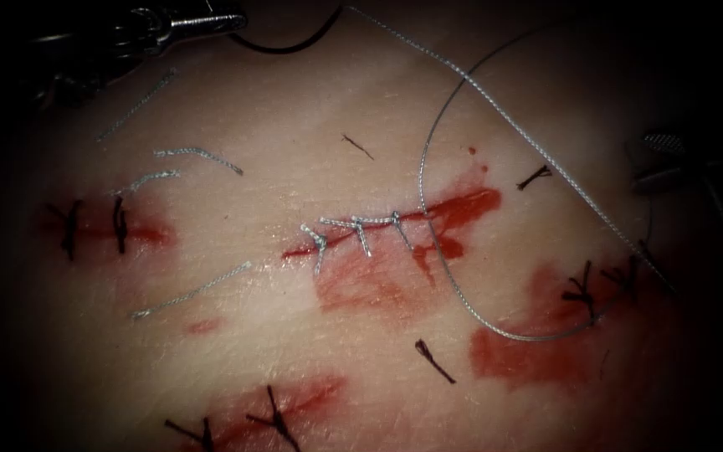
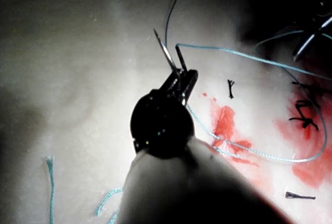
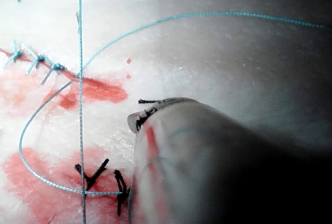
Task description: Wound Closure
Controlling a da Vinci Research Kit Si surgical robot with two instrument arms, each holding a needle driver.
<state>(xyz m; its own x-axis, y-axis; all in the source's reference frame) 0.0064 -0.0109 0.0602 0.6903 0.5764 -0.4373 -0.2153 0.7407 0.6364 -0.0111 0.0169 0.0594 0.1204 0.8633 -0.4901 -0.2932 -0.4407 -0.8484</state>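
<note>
My left tool [image 1: 232,20] is at the far left above the tissue [image 1: 294,335], its jaws shut on the dark curved needle [image 1: 286,50] near one end. The needle [image 2: 165,47] is in the air, out of the tissue. Light thread [image 1: 529,138] runs from the needle's far end down to the right. A second stretch loops from the cut [image 1: 462,205] across the red fluid [image 1: 370,285]. The cut's left part carries three light stitches [image 1: 361,230]. My right tool [image 1: 664,159] is right of the cut, jaws open and holding nothing.
Other cuts with black stitches lie at the left [image 1: 94,226], bottom [image 1: 274,414] and right [image 1: 587,289]. Loose light thread ends [image 1: 198,153] lie left of the cut, and short black ends [image 1: 435,360] lie above, right of and below it. The thread loop [image 3: 31,167] crosses red fluid near black stitches [image 3: 93,175].
</note>
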